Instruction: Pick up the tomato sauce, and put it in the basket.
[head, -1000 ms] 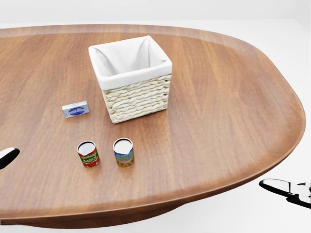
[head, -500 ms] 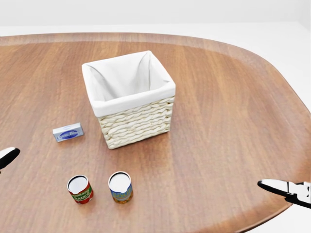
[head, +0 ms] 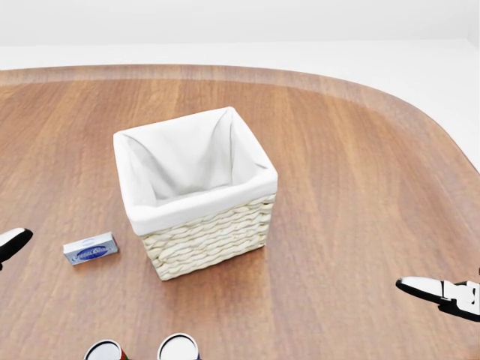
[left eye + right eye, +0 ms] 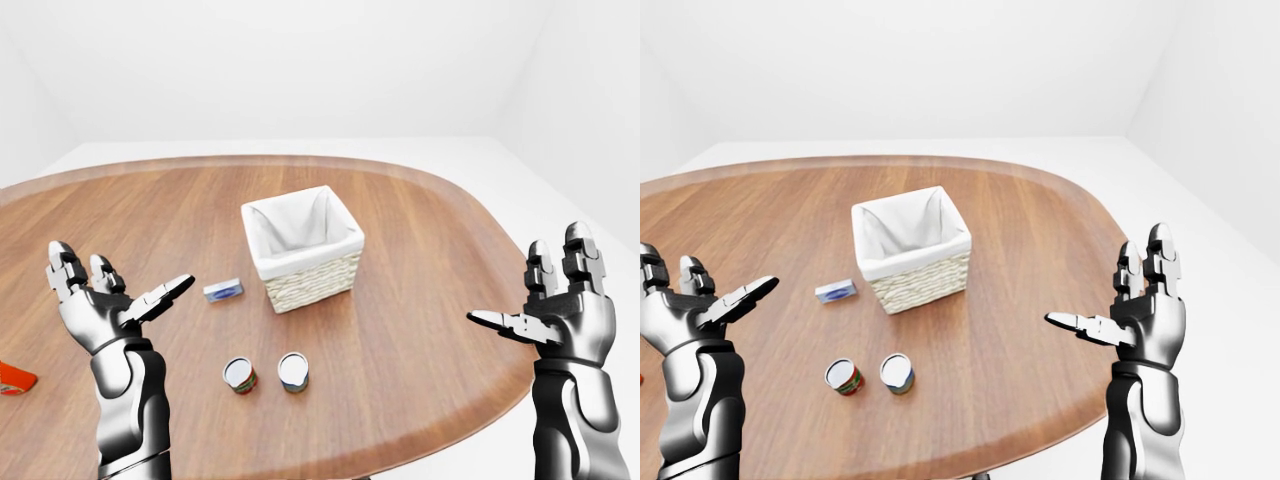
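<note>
The tomato sauce can [image 4: 239, 376], red with a white lid, stands on the wooden table [image 4: 430, 260], lower left of the wicker basket [image 4: 303, 248] with its white liner. A second can [image 4: 293, 371] with a blue and yellow label stands just to its right. In the head view only the tops of both cans show at the bottom edge, the tomato sauce can [image 3: 104, 351] on the left. My left hand [image 4: 110, 295] is open and raised at the left, apart from the cans. My right hand [image 4: 545, 305] is open and raised at the right, beyond the table's edge.
A small blue and grey box [image 4: 223, 290] lies on the table left of the basket. A red object [image 4: 14, 378] shows at the left edge of the left-eye view. The table's rounded edge [image 4: 500, 370] curves round at the right.
The camera has moved towards the table: basket, box and cans have slid down the head view and grown larger. The cans now sit at the bottom edge. Both hands keep their places.
</note>
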Controlling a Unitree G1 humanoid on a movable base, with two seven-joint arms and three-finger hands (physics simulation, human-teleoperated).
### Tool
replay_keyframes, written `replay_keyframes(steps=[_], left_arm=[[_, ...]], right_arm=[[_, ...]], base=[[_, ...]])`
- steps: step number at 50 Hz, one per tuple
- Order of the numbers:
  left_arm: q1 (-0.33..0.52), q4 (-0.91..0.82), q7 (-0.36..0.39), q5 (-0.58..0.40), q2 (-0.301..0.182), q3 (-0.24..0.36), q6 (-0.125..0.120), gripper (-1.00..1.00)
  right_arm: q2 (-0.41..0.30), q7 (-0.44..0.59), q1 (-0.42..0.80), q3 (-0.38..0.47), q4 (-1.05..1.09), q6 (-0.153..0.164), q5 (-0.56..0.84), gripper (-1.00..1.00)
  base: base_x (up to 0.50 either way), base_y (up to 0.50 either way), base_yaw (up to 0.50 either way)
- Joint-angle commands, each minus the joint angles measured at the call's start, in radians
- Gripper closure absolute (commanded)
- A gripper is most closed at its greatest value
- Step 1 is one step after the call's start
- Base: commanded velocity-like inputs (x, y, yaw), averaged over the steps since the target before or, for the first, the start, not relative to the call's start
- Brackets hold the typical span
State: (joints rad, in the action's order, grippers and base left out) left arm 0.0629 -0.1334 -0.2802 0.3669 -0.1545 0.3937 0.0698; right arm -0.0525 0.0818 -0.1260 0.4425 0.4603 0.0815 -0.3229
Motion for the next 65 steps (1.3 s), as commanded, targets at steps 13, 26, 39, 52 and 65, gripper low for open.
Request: replay_keyframes(steps=[13,26,39,52,65], left_arm=[[-0.004,-0.011,0.016,-0.039,0.001,-0.022,-0.017,-1.00],[-0.015,-0.046,0.156,-0.442,0.005,-0.184,-0.157,-1.00],[-0.165,-0.196,0.409,-1.181,0.033,-0.329,-0.157,-1.00],[-0.241,0.005,0.429,-1.495,0.035,-0.344,-0.157,-1.00],[-0.275,0.203,0.469,-1.534,0.017,-0.405,-0.132,-1.00]], right_arm=[[0.004,0.012,-0.007,0.003,-0.004,-0.037,-0.013,-1.00],[0.003,0.010,-0.004,-0.001,-0.001,-0.032,-0.011,-1.00],[0.002,0.006,-0.001,-0.006,0.000,-0.029,-0.007,-1.00],[0.002,0.006,0.000,-0.010,-0.008,-0.036,-0.003,-1.00],[0.002,0.005,-0.002,-0.015,-0.026,-0.053,0.002,-1.00]], base=[[0.15,0.00,0.00],[0.00,0.00,0.00],[0.00,0.00,0.00],[0.00,0.00,0.00],[0.00,0.00,0.00]])
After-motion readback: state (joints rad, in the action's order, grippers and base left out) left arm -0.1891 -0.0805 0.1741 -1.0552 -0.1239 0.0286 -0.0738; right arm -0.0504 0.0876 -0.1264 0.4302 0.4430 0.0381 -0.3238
